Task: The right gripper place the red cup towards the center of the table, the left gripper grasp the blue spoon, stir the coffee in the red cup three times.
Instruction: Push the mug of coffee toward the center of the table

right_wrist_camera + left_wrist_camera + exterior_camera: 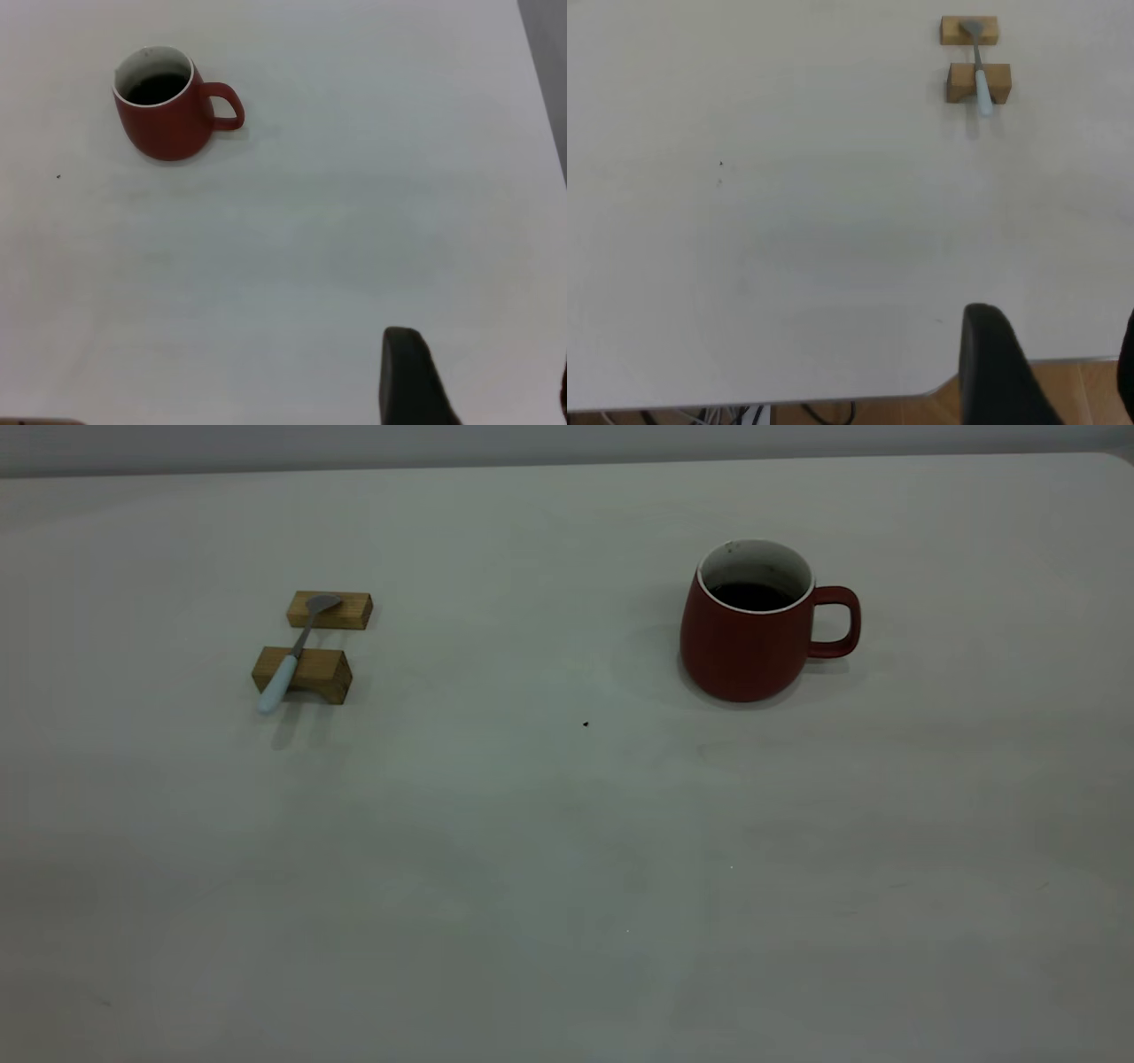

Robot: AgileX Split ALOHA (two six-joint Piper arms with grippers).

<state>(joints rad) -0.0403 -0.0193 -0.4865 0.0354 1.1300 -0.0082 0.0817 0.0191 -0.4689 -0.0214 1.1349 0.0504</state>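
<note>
Bare table lies nearest; nothing is begun: red cup with coffee waits at 2 o'clock, blue spoon across wooden blocks at 10, both grippers' fingers apart.

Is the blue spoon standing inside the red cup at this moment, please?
No, the blue spoon lies across two wooden blocks, far from the red cup.

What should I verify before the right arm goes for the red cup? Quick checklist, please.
1. Red cup upright on the table: ok.
2. Handle faces the right arm's side, unobstructed: ok.
3. Coffee sits below the rim: ok.
4. Blue spoon rests across the two wooden blocks, clear of the cup's path: ok.
5. Right gripper open: ok, part open.
6. Left gripper parked near the table edge: ok.
</note>
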